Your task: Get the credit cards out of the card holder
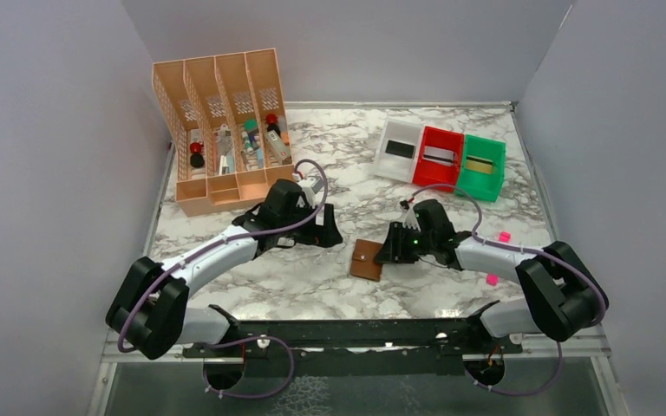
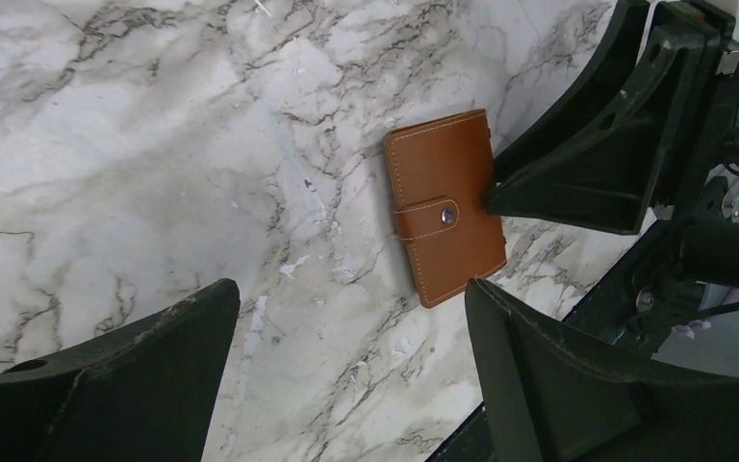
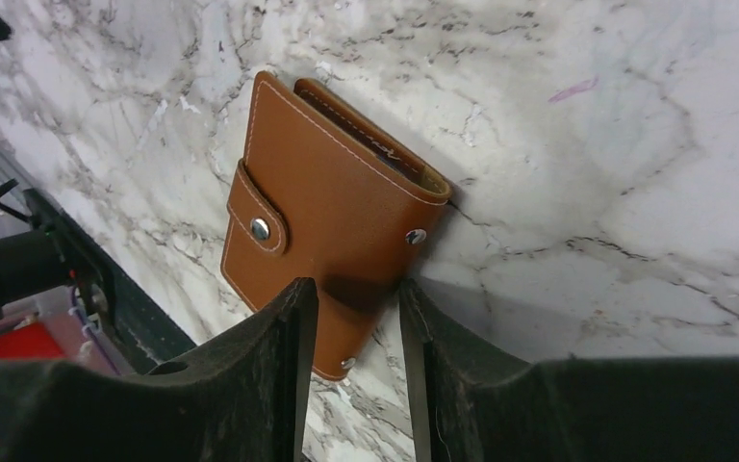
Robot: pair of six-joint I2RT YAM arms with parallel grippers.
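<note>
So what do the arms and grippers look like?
Both the left arm and right arm have white links between bulky black joint housings, with a lilac cable looping along each. The left gripper and right gripper are black with wedge-shaped fingers. Pink tags sit on the table beside the right arm, which has a small green light.

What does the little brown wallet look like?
The card holder is brown and leather-like, with pale stitching and small silver studs. It is folded shut, its strap snapped closed, hiding whatever is inside. It lies on the marble table. The right gripper has its narrowly parted fingertips at one edge; contact is unclear.
</note>
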